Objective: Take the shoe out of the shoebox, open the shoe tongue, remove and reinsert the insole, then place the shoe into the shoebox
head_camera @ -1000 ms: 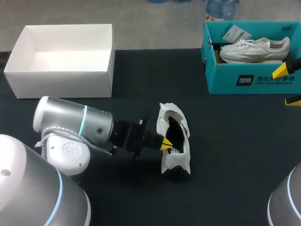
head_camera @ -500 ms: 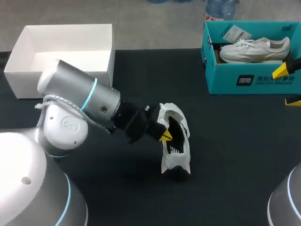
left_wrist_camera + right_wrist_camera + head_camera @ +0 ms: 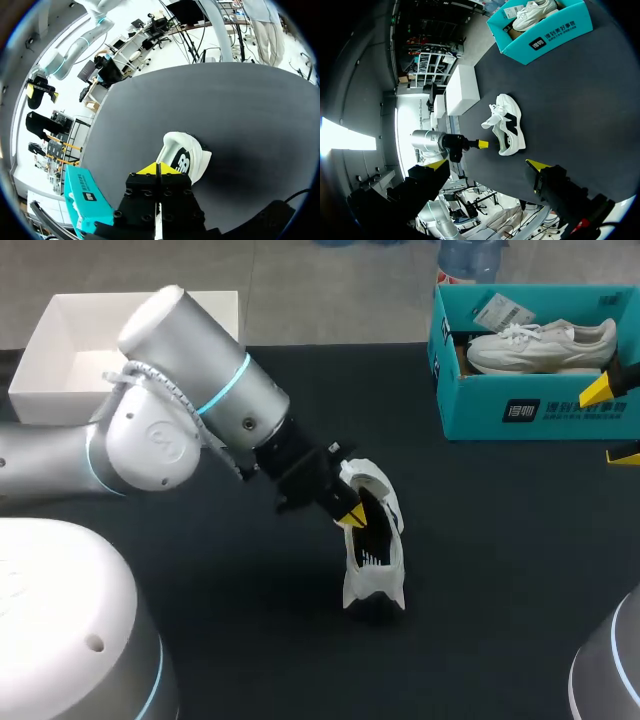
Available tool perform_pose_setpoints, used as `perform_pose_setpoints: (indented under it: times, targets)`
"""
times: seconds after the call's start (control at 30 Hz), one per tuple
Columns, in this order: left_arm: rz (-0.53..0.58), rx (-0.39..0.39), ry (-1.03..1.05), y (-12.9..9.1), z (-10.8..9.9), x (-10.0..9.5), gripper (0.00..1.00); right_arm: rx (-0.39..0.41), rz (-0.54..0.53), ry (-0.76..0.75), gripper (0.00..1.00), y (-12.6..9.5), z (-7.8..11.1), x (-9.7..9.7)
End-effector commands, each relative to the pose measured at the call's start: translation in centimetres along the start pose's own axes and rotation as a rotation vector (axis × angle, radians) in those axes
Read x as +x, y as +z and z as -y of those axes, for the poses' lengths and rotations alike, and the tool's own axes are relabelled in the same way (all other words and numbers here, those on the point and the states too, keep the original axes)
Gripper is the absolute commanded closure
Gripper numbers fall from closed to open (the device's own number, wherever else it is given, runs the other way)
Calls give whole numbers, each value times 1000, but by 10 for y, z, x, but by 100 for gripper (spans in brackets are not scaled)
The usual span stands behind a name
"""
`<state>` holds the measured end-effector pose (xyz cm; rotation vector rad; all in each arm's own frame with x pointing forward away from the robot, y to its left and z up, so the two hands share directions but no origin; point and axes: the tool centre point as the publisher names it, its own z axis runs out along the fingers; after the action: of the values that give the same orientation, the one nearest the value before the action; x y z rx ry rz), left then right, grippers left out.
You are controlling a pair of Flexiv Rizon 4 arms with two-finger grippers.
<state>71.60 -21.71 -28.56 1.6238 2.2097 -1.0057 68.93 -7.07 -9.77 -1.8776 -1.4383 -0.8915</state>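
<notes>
Our left arm (image 3: 180, 430) comes in from the left edge of the worktop (image 3: 500, 570) and extends to its middle. There the white shoe (image 3: 372, 540) rests on the dark surface, and we look down into its dark opening. The left gripper (image 3: 352, 515) sits at that opening with its yellow tips close together. A white box (image 3: 60, 370) stands at the far left corner. The teal shoebox (image 3: 540, 410) at the far right corner holds a second white shoe (image 3: 540, 345). At the right edge, our right gripper (image 3: 610, 422) shows two yellow tips set well apart.
</notes>
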Motion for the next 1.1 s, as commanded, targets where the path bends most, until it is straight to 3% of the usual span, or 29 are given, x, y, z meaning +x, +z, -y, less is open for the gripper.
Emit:
perform_pose_setpoints:
  times: [0.03, 0.17, 0.43, 0.6, 1.0, 1.1]
  targets:
    - [-99, -2, -1, 0, -1, -4, 100, -1, 2, 1, 0, 0, 0, 0]
    - [-144, 5, 42, 3, -2, -7, 100, -1, 2, 1, 0, 0, 0, 0]
    - [-434, 15, 247, 12, -7, -10, 100, -1, 2, 1, 0, 0, 0, 0]
    - [-546, -3, 283, 19, -10, -7, 100, -1, 2, 1, 0, 0, 0, 0]
    - [-541, -13, 256, 19, -7, -6, 100, -1, 2, 1, 0, 0, 0, 0]
    - [-550, 24, 239, 31, -10, -1, 100, -1, 2, 1, 0, 0, 0, 0]
